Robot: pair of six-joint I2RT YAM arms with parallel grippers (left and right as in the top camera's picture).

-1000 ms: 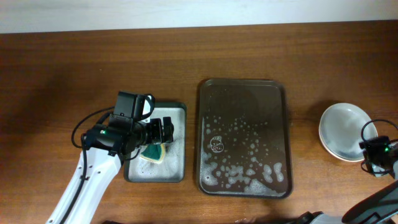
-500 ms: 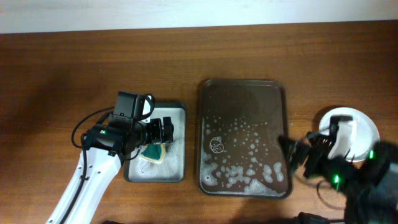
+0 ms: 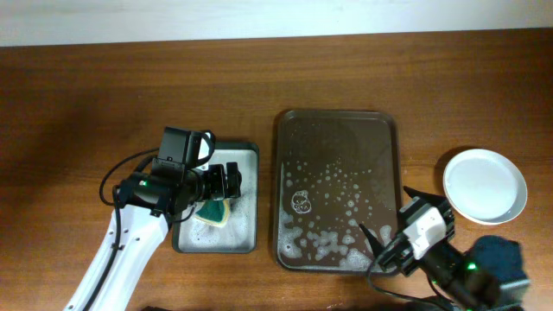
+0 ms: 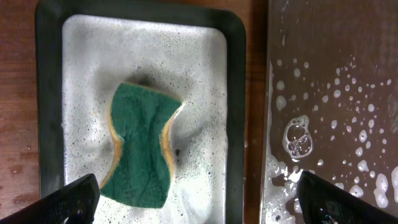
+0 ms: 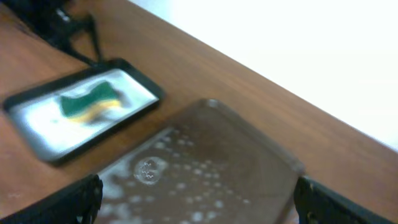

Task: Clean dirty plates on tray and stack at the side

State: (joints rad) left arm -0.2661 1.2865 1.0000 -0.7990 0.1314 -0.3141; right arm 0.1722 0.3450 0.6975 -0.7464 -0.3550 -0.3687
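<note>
The dark brown tray (image 3: 339, 125) lies in the middle of the table, wet with soap suds and bare of plates; it also shows in the left wrist view (image 4: 336, 74) and the right wrist view (image 5: 205, 162). White plates (image 3: 485, 184) sit in a stack on the table to its right. My left gripper (image 3: 232, 183) is open and empty above the small grey tray (image 3: 246, 151), over the green-yellow sponge (image 4: 140, 149). My right gripper (image 3: 384, 226) is open and empty over the brown tray's front right corner, left of the plates.
The grey tray (image 4: 236, 93) holds soapy water around the sponge (image 3: 212, 212). A strip of bare wood (image 4: 256, 124) separates the two trays. The left arm's cables (image 3: 121, 173) loop over the table at left.
My right arm has swung from beside the plates at the table's right edge leftward and up to the brown tray's front right corner. The plate stack is now fully uncovered. The left arm is still.
</note>
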